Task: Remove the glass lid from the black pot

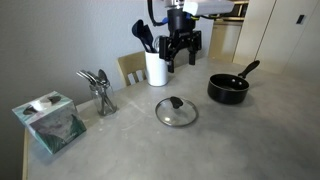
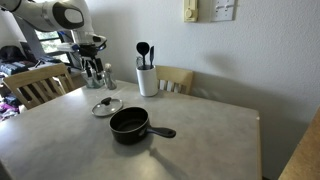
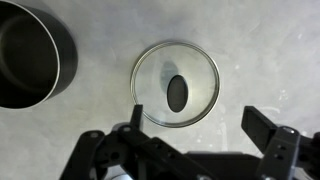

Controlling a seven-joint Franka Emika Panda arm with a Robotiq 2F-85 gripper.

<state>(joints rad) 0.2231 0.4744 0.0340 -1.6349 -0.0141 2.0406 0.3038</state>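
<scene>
both exterior views show your pincer (image 1: 183, 58) high above the surface (image 1: 120, 145), with the glass lid (image 1: 176, 111) lying flat, off the black pot (image 1: 228, 90) and near it. the wrist view shows the fingers (image 3: 265, 128) spread wide and empty, lid right below.

The glass lid (image 1: 176, 111), a round clear disc with a metal rim and a small black knob in the centre, lies flat on the desk (image 1: 120, 145), knob up. The black pot (image 1: 228, 90) stands upright and uncovered near it, not touching, with its long black handle angled upward.
</scene>
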